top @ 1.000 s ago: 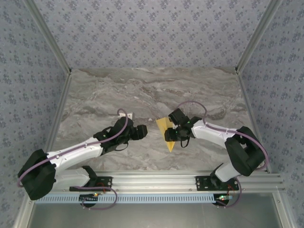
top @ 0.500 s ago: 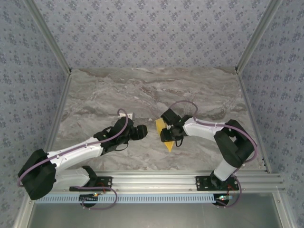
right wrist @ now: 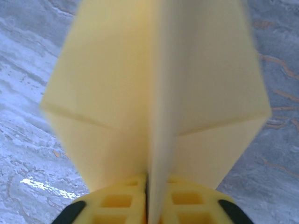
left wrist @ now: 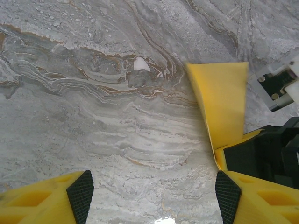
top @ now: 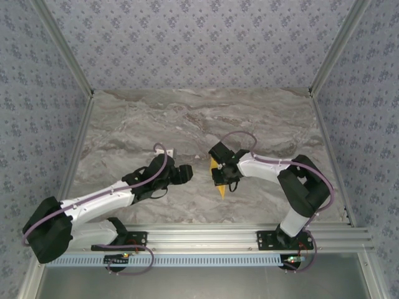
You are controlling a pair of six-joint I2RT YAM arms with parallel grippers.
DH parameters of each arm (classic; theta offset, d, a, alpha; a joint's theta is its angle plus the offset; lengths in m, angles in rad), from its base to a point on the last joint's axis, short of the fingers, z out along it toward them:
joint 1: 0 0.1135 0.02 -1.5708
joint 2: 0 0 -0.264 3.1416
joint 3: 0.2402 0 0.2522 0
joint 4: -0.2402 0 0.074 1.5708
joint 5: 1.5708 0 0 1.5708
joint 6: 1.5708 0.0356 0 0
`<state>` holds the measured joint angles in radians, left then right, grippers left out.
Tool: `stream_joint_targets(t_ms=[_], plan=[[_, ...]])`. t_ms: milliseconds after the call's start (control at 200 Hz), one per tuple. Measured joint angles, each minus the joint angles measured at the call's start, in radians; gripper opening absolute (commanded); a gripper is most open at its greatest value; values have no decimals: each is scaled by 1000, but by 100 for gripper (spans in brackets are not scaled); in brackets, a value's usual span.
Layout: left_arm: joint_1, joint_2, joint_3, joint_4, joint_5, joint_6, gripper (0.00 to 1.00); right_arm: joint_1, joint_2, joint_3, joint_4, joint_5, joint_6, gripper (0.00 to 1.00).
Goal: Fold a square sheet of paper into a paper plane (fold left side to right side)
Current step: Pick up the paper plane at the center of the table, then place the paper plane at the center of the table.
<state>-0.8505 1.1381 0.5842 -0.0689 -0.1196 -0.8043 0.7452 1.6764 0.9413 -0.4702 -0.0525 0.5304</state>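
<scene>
my right fingers (right wrist: 112, 205) are pinched shut on the paper plane (right wrist: 154, 93), near the middle of the table (top: 187, 118). my left fingers (left wrist: 42, 198) hang open just beside it. it is pointed and creased already, so i think only the last folds are left.

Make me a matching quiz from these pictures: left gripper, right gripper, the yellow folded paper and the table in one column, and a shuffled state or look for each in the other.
Things
1. left gripper
2. right gripper
3. paper plane
4. table

States
A. grey veined marble
B. shut, with a thin fold pinched between its fingers
C. open, nothing between its fingers
D. yellow and creased

Pairs: 1-C, 2-B, 3-D, 4-A
</scene>
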Motion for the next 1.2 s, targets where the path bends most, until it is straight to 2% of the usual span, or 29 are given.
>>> stream_joint_targets(t_ms=[165, 375, 550, 764, 1199], plan=[[0, -99, -6, -42, 0, 10, 79, -58, 37, 129, -82, -3, -24, 3], [0, -220, -63, -69, 4, 21, 98, -154, 198, 462, -159, 22, -49, 4], [0, -296, -118, -101, 8, 30, 98, -198, 368, 655, -209, 35, -53, 4], [0, -358, -124, -141, 7, 39, 98, -203, 515, 795, -290, 42, -57, 6], [0, -364, -124, -180, 6, 53, 98, -203, 573, 848, -357, 38, -85, 23]])
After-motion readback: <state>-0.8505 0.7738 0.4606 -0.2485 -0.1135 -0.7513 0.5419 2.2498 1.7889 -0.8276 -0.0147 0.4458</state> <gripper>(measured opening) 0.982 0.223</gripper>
